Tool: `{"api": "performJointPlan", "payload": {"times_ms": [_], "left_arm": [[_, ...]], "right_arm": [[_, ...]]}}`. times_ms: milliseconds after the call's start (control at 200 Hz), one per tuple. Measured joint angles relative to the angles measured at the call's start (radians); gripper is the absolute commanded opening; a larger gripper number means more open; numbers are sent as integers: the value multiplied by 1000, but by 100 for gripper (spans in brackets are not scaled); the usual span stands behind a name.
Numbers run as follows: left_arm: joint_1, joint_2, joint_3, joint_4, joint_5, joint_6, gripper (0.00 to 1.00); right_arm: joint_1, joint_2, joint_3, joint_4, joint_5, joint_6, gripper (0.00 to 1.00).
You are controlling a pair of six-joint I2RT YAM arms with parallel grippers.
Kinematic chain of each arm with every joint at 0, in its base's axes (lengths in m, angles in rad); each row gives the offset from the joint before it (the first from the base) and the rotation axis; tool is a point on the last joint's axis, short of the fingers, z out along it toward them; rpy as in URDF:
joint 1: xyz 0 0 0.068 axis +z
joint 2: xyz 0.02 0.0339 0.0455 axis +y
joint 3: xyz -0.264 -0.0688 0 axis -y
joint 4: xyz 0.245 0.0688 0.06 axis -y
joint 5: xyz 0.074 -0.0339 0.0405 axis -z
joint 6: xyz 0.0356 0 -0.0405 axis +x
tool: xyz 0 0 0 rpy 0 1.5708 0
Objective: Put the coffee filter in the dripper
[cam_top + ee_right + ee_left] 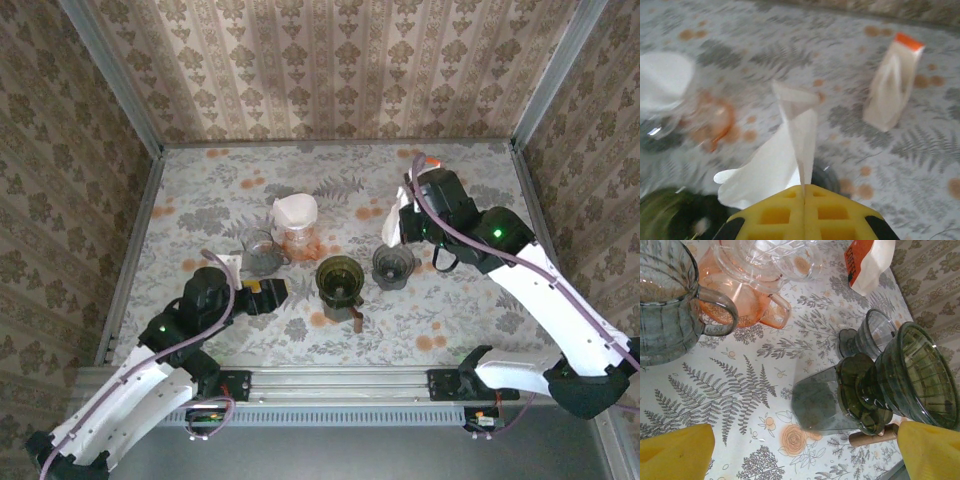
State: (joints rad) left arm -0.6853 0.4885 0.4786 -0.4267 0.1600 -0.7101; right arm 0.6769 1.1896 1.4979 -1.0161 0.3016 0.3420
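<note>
While pinched flat between the shut fingers of the right gripper (804,192): coffee filter (785,150), aloft, not yet seated.
Long axis straight out from the fingertips; green dripper (340,272) leftward of it and nearer the bases, mouth up on its carafe (815,407). Left gripper (268,296) spread wide, empty, just beside that carafe.

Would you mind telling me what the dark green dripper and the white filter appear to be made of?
The dripper looks like green-tinted glass, possibly plastic: see-through, glossy, ribbed inside. The filter looks like thin matte paper, sharply creased.
</note>
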Motion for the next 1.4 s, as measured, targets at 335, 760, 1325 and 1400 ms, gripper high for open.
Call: {"api": "performJointPlan", "payload": {"times_ms": [335,760,1325,1400], "left_arm": [[0,2,8,-4,8,24,96],[1,3,7,5,43,31,96],[6,3,-8,30,84,31,96],[6,3,-13,34,88,31,96]], "right_arm": [[103,97,249,-322,-299,97,0],[105,298,322,-435,-564,134,0],[82,488,438,-510,-480,133,0],[82,510,443,-510,-468,133,0]]}}
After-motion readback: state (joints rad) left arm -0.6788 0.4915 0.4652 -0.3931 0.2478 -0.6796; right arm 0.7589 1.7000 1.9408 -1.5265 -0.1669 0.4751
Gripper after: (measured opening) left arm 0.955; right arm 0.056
